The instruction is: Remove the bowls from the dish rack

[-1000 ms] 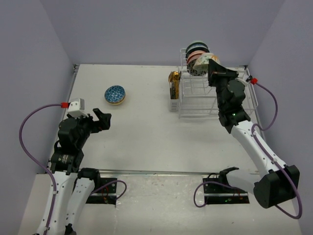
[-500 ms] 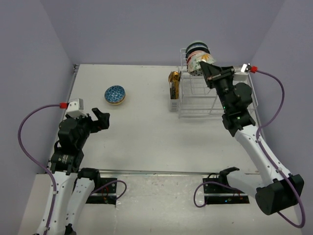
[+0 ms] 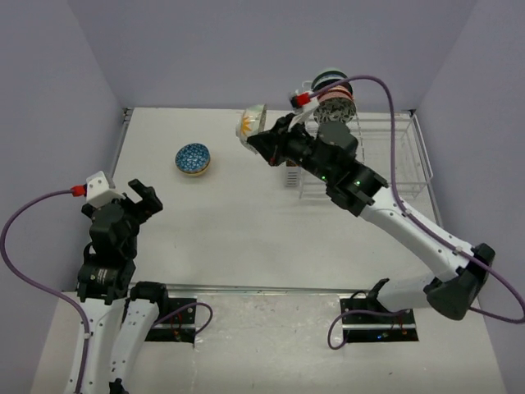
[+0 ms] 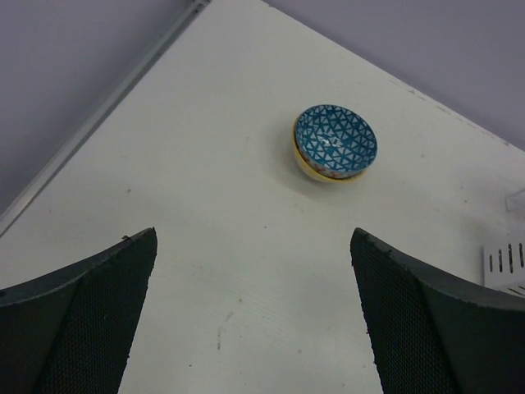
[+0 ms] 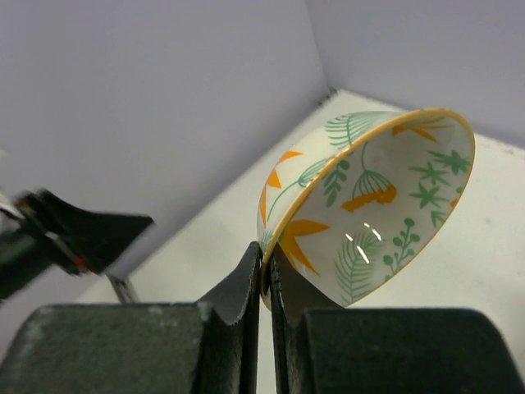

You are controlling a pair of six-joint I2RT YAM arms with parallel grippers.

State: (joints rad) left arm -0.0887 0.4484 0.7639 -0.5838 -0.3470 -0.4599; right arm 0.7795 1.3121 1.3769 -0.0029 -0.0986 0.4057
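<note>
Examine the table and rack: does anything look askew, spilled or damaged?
Nothing spilled or damaged. Only the cream leaf-patterned bowl looks askew: it hangs tilted, pinched by its rim in the right claw, above the table. The blue bowl sits upright.

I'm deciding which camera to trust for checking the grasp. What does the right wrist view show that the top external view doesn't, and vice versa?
Only the right wrist: the cream bowl's green-leaf and orange inside, and its rim pinched between the right gripper's shut fingers. Only the top external: the dish rack with bowls standing in it, and the blue bowl on the table. Both: the cream bowl held tilted in the air.
</note>
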